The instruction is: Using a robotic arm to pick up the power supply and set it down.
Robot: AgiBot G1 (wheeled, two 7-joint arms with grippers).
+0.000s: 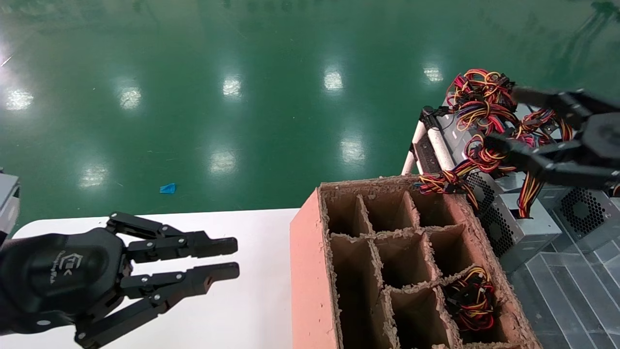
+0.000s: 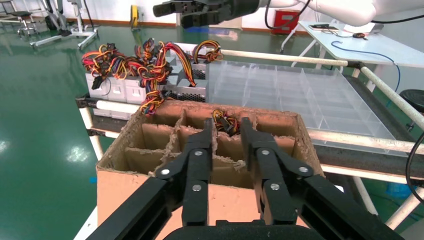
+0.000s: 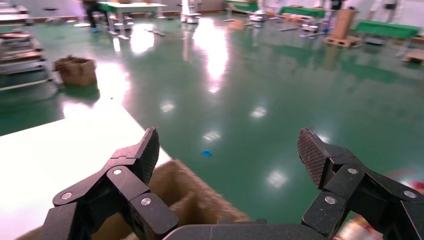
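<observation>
Right gripper (image 1: 503,121) is up over the rack at the right, fingers spread wide, nothing between them, hovering just above the wire bundles of the power supplies; right wrist view shows its two ribbed pads (image 3: 311,156) far apart over green floor (image 1: 193,72) and the box edge. Power supply (image 1: 520,228), grey metal with perforated fan grille, sits on the rack just beside the far right corner of the cardboard box (image 1: 305,271), red/yellow/orange/black wires (image 1: 479,97) piled on top and spilling onto the box rim. More grey units sit next to it on the rack. Box is pink-brown, split by cardboard dividers into compartments; one compartment near its right edge holds another wire bundle (image 1: 470,298), the unit under it hidden. Left gripper (image 1: 232,259) is idle above the white table (image 1: 252,310), left of the box, fingers close together but not touching, gripping nothing. Palm has a white logo (image 1: 76,261), small text under it unreadable. Clear plastic divided tray (image 2: 300,95) lies on the rack beyond the box.
</observation>
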